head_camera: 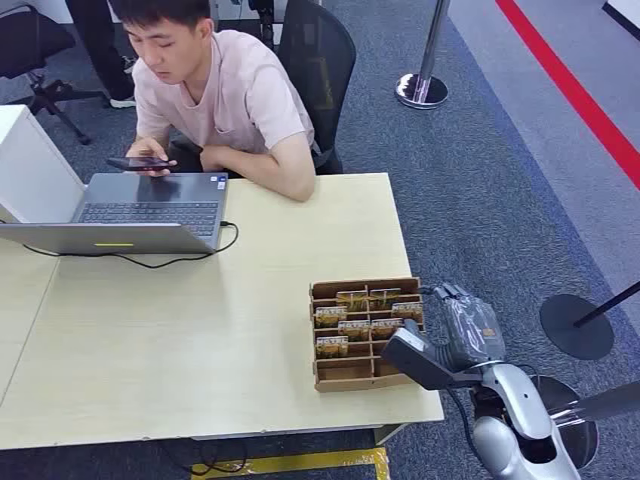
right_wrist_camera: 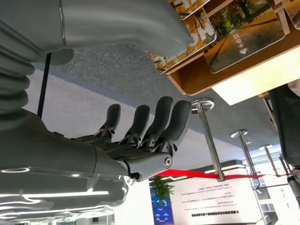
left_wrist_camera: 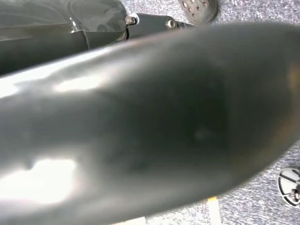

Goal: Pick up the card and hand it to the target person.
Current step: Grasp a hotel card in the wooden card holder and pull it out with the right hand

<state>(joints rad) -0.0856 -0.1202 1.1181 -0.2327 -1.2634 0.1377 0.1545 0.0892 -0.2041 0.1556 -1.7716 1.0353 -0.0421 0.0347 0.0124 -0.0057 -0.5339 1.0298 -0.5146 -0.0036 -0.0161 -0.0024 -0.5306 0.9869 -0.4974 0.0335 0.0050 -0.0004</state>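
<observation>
The right hand (head_camera: pixel 453 325), a grey ribbed cover with dark moulded fingers (right_wrist_camera: pixel 161 122) and a thick smooth thumb (right_wrist_camera: pixel 141 23), hangs just beside the outer edge of a brown cardboard card holder (head_camera: pixel 324 375). In the right wrist view its fingers are apart and gently curled with nothing between them and the thumb: the hand is released, touching no card. The thumb reaches over the holder's near corner.

Just inward of the hand, the holder is a shallow rectangular tray split by thin cardboard slats into rows. Glossy rectangular cards (head_camera: pixel 362 328) printed with autumn trees lean in those slots, flat faces up; one card (right_wrist_camera: pixel 244 40) close to the thumb carries small white lettering.

The holder sits on a pale, matte wood-grain table (head_camera: pixel 189 350). Across the table from the hand, well apart, a seated person (head_camera: pixel 226 95) in a pink T-shirt holds a dark phone (head_camera: pixel 136 163) beside an open grey laptop (head_camera: pixel 143 210).

I cannot tell the left hand's state.
</observation>
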